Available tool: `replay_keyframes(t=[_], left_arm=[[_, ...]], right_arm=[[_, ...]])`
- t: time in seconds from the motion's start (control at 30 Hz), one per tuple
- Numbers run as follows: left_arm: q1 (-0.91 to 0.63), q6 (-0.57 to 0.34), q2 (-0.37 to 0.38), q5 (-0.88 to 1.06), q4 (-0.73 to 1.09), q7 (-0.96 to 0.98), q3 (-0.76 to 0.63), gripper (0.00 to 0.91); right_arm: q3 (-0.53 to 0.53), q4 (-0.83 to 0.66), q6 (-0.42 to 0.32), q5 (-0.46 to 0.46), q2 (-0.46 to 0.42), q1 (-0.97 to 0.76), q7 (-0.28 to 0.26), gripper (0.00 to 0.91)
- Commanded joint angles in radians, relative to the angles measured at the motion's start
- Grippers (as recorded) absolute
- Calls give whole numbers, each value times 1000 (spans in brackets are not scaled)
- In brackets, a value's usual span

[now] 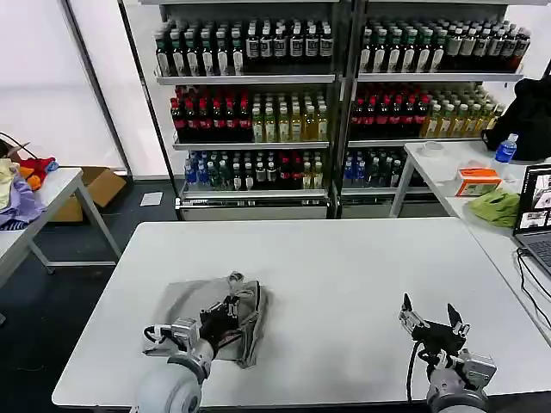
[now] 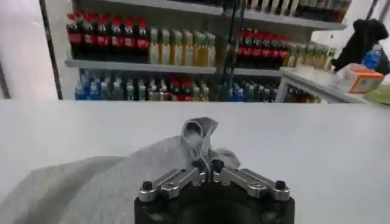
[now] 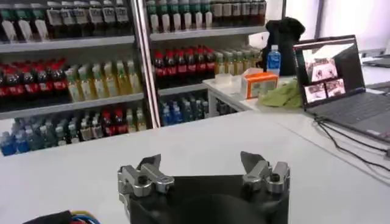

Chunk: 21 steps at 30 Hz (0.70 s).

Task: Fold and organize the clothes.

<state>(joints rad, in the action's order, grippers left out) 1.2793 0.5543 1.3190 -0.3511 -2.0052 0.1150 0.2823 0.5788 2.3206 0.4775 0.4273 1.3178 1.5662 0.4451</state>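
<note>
While the light grey cotton shirt (image 1: 207,314) lies folded in a flat, roughly rectangular bundle on the near left part of the wide white counter (image 1: 344,275), the left claw (image 1: 225,311) sits right on top of it, its two fingers drawn together on a raised pinch of the fabric; from the left wrist camera that pinched fold (image 2: 198,137) stands up like a small peak just past the closed fingertips. The rest of the shirt spreads flat toward the left arm (no print or collar can be made out from here). The right claw (image 1: 428,318) hovers over bare counter at the near right, well apart from the shirt, its fingers (image 3: 148,165) spread wide with nothing between them. On a side counter to the right rest an open laptop (image 1: 535,215), a crumpled lime-green cloth (image 1: 495,206) and an orange-and-white box (image 1: 476,181).
</note>
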Motion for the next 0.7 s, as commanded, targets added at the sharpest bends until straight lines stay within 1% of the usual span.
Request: replay_keyframes(t=[0.03,0.1,0.17,0.23,0.37,0.43,0.53,0.6,0.63,0.7], left_arm=[[-8,-2,32,14,48,-4,-25,907],[-2,-5,37,14,53,-5,-29,907],[6,-33,42,9,54,-6,-35,907],[11,-43,50,-42,44,-6,-42,907],[24,-43,78,-261,9,12,-60,907],[25,-36,106,-384,-13,43,-67,907],[19,-22,149,-644,-102,103,-56,907],[7,-27,163,-752,-166,141,-24,907],[0,-36,160,-781,-191,152,-4,907],[-18,-59,134,-759,-217,149,53,907]], right_arm=[[-6,-4,-1,-3,2,1,-1,907],[-11,-5,-1,-4,2,-1,-1,907],[-13,-7,-1,-3,0,-6,-1,907],[-16,-11,-1,-4,0,-10,0,907],[-22,-13,0,-3,-1,-22,0,907],[-23,-13,1,-2,-2,-27,1,907],[-21,-16,2,0,-8,-33,1,907],[-20,-22,1,1,-12,-35,1,907],[-22,-23,1,1,-13,-36,1,907],[-27,-27,-1,1,-17,-38,1,907]])
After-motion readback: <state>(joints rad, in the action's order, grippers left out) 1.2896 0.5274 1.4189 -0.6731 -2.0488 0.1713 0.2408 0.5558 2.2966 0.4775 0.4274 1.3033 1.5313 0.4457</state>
